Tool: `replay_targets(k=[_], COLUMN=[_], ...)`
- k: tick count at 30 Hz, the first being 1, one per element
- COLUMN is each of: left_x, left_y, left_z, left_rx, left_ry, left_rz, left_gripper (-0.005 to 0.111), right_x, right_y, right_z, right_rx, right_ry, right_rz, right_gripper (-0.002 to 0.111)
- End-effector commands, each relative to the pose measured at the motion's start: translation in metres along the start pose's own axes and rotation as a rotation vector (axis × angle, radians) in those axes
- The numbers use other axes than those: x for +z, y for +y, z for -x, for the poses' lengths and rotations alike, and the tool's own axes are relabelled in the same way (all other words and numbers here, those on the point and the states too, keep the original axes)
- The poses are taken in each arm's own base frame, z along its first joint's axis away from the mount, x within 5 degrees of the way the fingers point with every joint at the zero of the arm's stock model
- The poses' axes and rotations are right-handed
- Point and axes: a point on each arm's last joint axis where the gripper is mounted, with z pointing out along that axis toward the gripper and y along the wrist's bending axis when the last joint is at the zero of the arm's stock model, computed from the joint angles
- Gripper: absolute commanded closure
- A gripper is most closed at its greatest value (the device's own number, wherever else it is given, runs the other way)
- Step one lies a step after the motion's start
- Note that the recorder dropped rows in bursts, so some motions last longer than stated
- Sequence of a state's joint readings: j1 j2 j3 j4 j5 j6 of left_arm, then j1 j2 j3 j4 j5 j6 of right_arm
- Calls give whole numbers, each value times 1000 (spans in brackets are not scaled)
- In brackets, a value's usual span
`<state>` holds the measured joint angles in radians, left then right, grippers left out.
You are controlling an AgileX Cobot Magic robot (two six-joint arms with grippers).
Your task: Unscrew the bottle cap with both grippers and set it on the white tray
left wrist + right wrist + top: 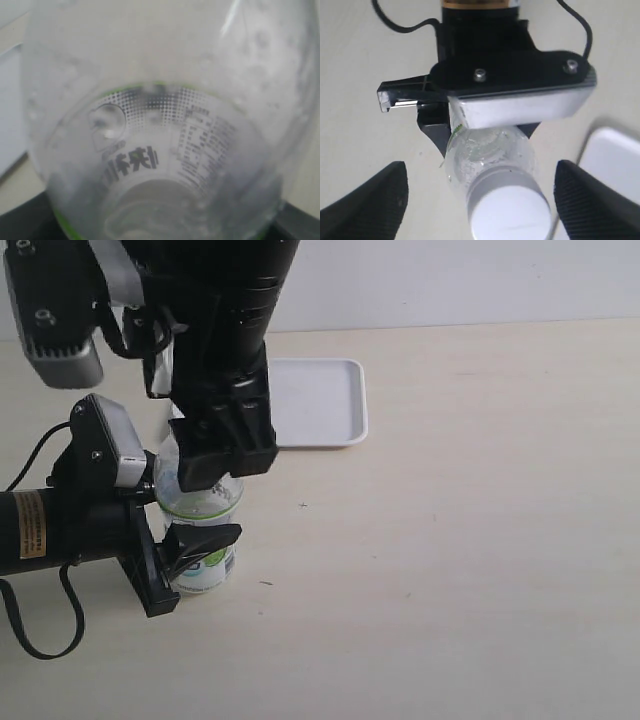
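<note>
Clear plastic fills my left wrist feed: the bottle (160, 100) sits right against that lens, its label with dark characters (131, 162) seen through the wall. On the exterior feed the bottle (203, 505) stands upright on the pale wooden table (450, 540), near the left side. The left gripper (205, 532) comes in from the left and is clamped on its lower body, one black finger (212, 537) crossing the front over the white-and-green label. The far finger is hidden behind the bottle, so I read the grip from the near one only. The right gripper (226, 462) reaches down across the middle from above and covers the bottle's top in that view. On my right wrist feed the bottle cap (510, 212) is on the neck, white and round, with the right gripper's fingers (372, 202) spread wide on either side of it, clear of the cap and holding nothing. The white tray (322, 400) lies on the table beyond the bottle, towards the back wall, apart from it. A black cable (30, 638) loops on the table under the left arm.
</note>
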<state>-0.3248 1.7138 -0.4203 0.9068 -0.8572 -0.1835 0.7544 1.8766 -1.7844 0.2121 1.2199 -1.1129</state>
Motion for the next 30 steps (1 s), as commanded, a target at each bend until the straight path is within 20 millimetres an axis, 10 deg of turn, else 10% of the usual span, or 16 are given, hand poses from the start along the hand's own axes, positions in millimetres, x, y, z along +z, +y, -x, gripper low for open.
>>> replay_targets(k=[1,30], left_x=[1,1], left_y=[0,0], left_z=[1,1], left_rx=[-1,3], left_ry=[9,10], left_rz=[5,0], left_gripper=[107,107], right_x=[-1,-1], right_y=[0,-2], right_z=[-3,-2], right_rx=[288,879], right_ry=[27,14], right_rz=[-19,-37], right_gripper=[32,33])
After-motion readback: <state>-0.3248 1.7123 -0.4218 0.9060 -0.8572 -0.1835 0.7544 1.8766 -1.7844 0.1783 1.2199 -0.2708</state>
